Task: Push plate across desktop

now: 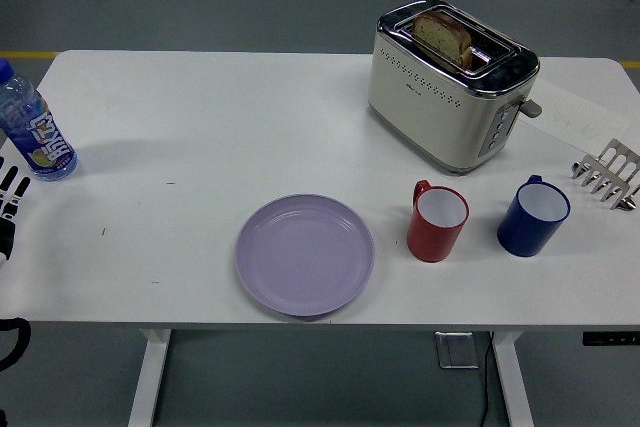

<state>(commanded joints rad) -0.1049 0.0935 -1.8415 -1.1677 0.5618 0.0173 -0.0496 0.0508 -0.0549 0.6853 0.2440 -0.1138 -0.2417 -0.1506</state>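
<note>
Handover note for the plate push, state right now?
Left hand: at the table's left edge, just below the bottle, fingers spread, holding nothing, well short of the plate.
Right hand: not in view.
Plate: near the table's front edge, just left of the red mug; nothing touches it.
Done: nothing visible; no contact with the plate yet.
Left: bring a hand to the plate and push it across the table, minding the mugs and toaster on the right.
</note>
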